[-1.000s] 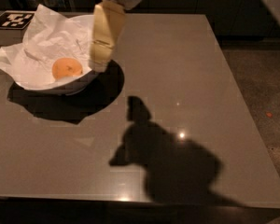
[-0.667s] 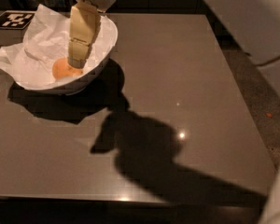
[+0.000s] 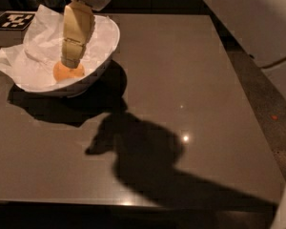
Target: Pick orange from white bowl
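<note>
My gripper (image 3: 70, 63) hangs at the orange (image 3: 66, 73) in the white bowl (image 3: 112, 46), fully open; the round fruit could roll aside on the crumpled paper (image 3: 19, 61).

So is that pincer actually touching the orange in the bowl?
Cannot tell. In the camera view the pincer is seen over the white bowl and its tip overlaps the top of the orange, hiding any contact or gap.

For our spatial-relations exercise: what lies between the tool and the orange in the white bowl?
Nothing visible: in the camera view the yellowish tool overlaps the top of the small round orange fruit inside the wide paper-lined white bowl, so whether there is a gap I cannot tell.
</note>
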`<state>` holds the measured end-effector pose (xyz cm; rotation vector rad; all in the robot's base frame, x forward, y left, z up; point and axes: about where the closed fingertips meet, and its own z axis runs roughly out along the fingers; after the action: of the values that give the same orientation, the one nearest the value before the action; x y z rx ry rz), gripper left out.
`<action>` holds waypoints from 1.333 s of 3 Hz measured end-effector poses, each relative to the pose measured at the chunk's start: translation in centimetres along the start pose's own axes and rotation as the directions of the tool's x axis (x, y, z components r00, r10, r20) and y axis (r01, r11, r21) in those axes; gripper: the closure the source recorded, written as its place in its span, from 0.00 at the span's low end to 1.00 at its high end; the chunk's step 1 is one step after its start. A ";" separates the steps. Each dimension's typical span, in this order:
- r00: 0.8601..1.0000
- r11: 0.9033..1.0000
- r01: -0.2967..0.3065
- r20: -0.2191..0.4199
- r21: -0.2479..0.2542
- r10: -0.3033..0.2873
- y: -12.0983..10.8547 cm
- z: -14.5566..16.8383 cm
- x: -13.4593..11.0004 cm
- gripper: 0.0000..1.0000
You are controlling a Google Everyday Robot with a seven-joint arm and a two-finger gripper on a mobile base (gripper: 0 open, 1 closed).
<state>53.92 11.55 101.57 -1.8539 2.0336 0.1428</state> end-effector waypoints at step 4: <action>1.000 0.993 0.005 -0.008 -0.119 -0.006 -4.4 8.3 -7.9 0.16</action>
<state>60.41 21.10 97.38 -1.9337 2.0660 0.2608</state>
